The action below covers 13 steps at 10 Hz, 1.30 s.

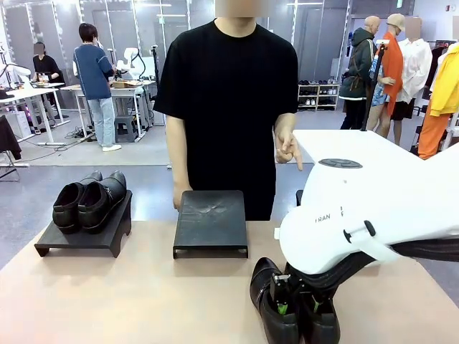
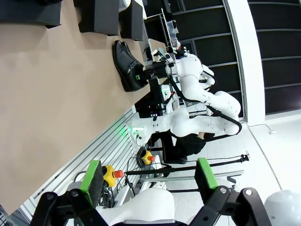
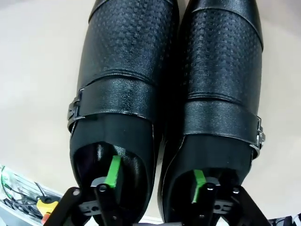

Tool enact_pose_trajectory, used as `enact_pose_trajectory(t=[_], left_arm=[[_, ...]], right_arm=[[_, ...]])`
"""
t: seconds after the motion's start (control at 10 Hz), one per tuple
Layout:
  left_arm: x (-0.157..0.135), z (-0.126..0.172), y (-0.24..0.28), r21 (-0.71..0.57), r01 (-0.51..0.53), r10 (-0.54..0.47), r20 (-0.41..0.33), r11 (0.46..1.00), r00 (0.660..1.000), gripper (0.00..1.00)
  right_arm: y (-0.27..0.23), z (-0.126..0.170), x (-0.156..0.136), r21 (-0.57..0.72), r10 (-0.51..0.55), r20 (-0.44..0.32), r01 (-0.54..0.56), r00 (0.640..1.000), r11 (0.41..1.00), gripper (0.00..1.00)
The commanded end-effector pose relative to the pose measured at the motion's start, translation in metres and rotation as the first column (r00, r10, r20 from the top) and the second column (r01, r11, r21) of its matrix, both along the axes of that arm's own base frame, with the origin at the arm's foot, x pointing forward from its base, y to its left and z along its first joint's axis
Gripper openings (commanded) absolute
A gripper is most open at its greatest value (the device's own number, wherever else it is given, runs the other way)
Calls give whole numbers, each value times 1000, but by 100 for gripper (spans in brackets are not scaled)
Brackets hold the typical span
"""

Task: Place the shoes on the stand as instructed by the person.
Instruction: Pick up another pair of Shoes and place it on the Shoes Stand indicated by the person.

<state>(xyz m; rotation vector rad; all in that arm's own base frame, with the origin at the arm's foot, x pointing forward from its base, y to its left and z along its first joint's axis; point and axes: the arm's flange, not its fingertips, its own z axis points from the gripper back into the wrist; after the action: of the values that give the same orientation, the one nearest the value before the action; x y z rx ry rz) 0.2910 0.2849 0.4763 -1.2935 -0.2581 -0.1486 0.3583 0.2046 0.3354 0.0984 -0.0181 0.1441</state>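
Right gripper, one finger down the opening of each of the near shoes, jaws part-spread astride the two adjoining inner walls; whether the pads already pinch cannot be told. The pair lies side by side, long axes parallel, on the table just near-right of the empty stand, far closer to this arm than to the wide-open, empty left gripper.

Shoes glossy black, dotted toe texture; stands black; table beige
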Motion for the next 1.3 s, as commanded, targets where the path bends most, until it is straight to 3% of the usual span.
enact_pose_trajectory(t=[0.0,0.1,0.3,0.6,0.8,1.2], left_arm=[[-2,0,-2,-15,5,-5,15,1000,1000,100],[-2,0,-2,-15,5,-5,15,1000,1000,100],[-2,0,-2,-15,5,-5,15,1000,1000,100],[-2,0,-2,-15,5,-5,15,1000,1000,100],[-2,0,-2,-15,5,-5,15,1000,1000,100],[-2,0,-2,-15,5,-5,15,1000,1000,100]], right_arm=[[8,-14,-7,-37,-28,8,28,1000,999,0],[9,-16,-8,-46,-30,1,30,1000,998,17],[9,-11,-8,-46,-34,8,34,999,998,0],[-3,17,-12,-16,-35,35,36,999,999,0],[-31,70,-21,11,1,74,-2,997,1000,0],[-111,178,-33,45,-21,310,7,950,999,0]])
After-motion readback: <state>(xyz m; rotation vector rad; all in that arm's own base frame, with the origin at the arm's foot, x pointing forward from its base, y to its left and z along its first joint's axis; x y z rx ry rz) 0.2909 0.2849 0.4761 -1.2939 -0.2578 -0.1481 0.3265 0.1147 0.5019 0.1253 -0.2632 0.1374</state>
